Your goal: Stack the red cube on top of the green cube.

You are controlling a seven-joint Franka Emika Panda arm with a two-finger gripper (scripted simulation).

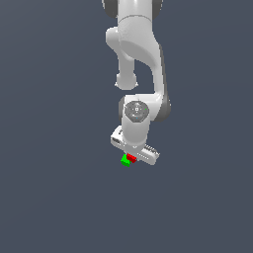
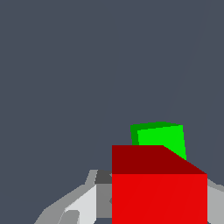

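The red cube (image 2: pixel 159 197) fills the near part of the wrist view, sitting between two grey fingers (image 2: pixel 83 203), one on each side of it. My gripper (image 1: pixel 132 156) is shut on it. The green cube (image 2: pixel 161 137) lies on the floor just beyond the red one and is partly covered by it. In the exterior view the red cube (image 1: pixel 131 158) peeks out under the white hand, and the green cube (image 1: pixel 125 160) sits right beside it toward the exterior view's left. The fingertips are hidden by the hand there.
A flat dark grey-blue floor (image 1: pixel 59 197) spreads out all around. The white arm (image 1: pixel 136 44) comes down from the top of the exterior view. No other objects show.
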